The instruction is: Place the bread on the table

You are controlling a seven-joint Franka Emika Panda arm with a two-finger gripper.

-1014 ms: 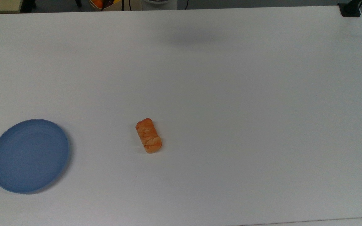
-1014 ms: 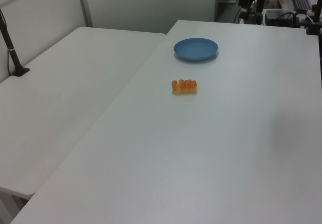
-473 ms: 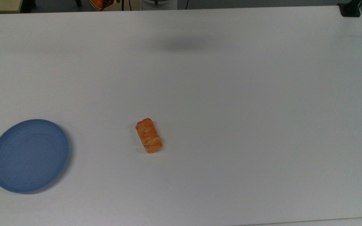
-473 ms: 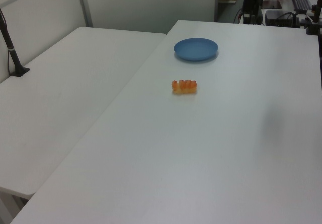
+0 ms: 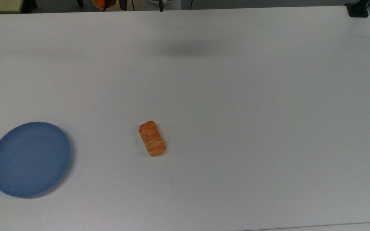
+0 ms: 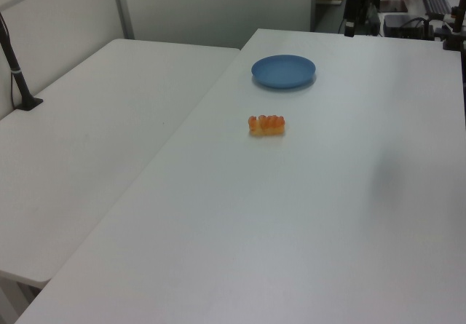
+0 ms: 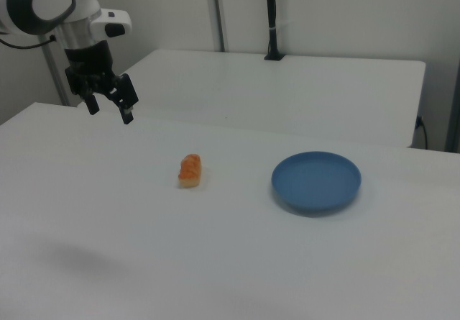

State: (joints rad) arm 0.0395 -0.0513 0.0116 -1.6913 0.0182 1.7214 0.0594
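Observation:
The bread (image 5: 152,138) is a small orange-brown roll lying on the white table (image 5: 252,106), a bit left of centre in the top view. It also lies on the table (image 6: 328,215) in the left view as the bread (image 6: 266,124), and in the right view as the bread (image 7: 190,170) on the table (image 7: 215,262). My gripper (image 7: 110,113) hangs in the air up and to the left of the bread in the right view. It is well apart from the bread, open, with nothing between its fingers.
A round blue plate (image 5: 30,158) sits bare near the top view's left edge, also the plate (image 6: 284,70) and the plate (image 7: 316,182). A second white table (image 6: 95,142) adjoins this one. A black clamped pole (image 7: 272,18) stands at the back.
The arm's shadow on the table has drifted a little across the far side. The bread and the plate have stayed where they were.

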